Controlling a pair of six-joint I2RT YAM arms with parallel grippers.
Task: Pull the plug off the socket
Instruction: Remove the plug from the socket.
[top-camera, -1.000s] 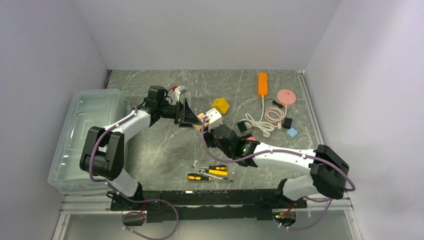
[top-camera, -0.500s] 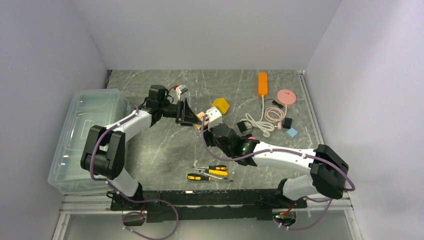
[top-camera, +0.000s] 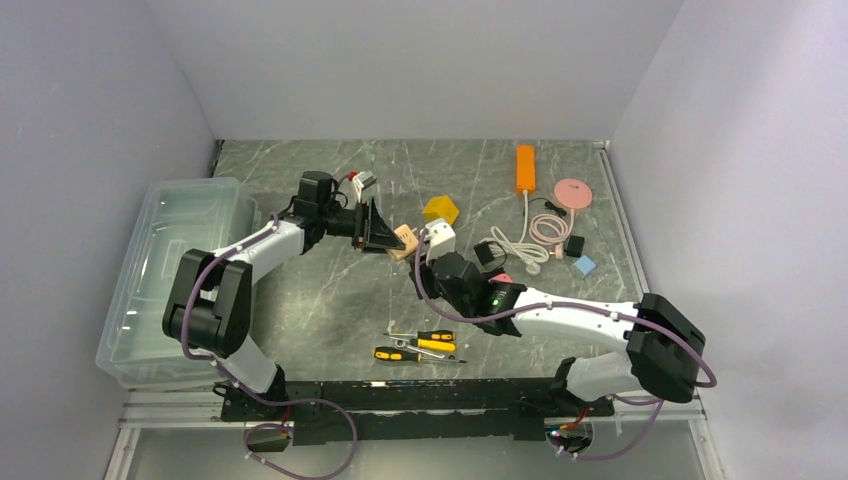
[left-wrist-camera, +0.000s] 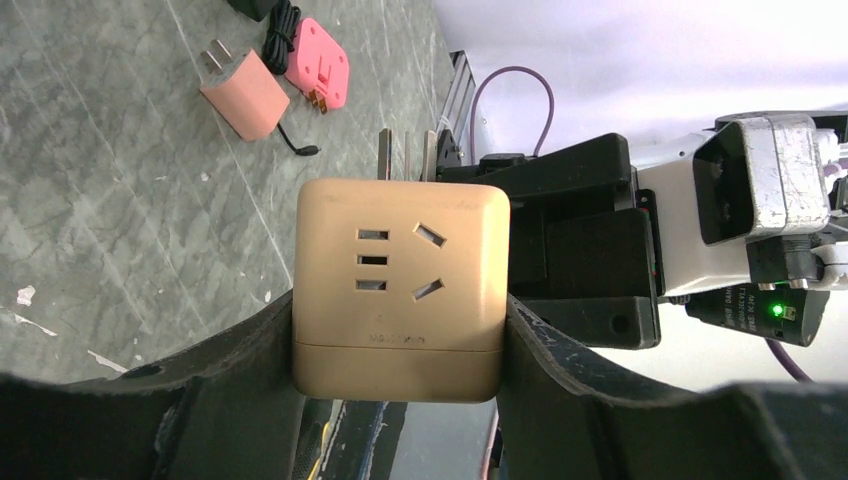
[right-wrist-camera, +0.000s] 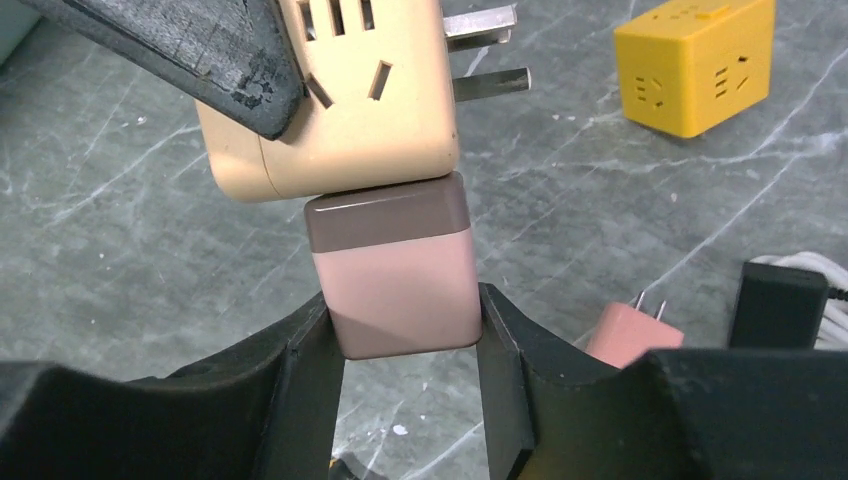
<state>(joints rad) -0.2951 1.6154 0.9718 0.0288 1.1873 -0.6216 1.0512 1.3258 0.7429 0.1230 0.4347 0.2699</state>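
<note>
A tan cube socket (left-wrist-camera: 400, 260) is clamped between the black fingers of my left gripper (left-wrist-camera: 400, 330), which is shut on it above the table. Its bare prongs (left-wrist-camera: 405, 155) point away from the camera. In the right wrist view the socket (right-wrist-camera: 340, 120) hangs above a pale pink plug (right-wrist-camera: 395, 280) with a brown collar. The collar sits flush against the socket's face, with no gap showing. My right gripper (right-wrist-camera: 405, 320) is closing on the plug's sides. From above, the socket (top-camera: 405, 241) and the plug (top-camera: 440, 237) sit side by side between the two grippers.
A yellow cube socket (top-camera: 440, 210) lies just behind the pair. An orange power strip (top-camera: 525, 167), a pink disc (top-camera: 573, 192) and a white cable (top-camera: 515, 250) are to the right. Screwdrivers (top-camera: 420, 345) lie near the front. A clear bin (top-camera: 170, 280) stands at the left. Pink adapters (left-wrist-camera: 245, 95) rest on the table.
My left gripper has closed onto the socket. The plug and my right gripper have shifted slightly to the right, with the socket following a little.
</note>
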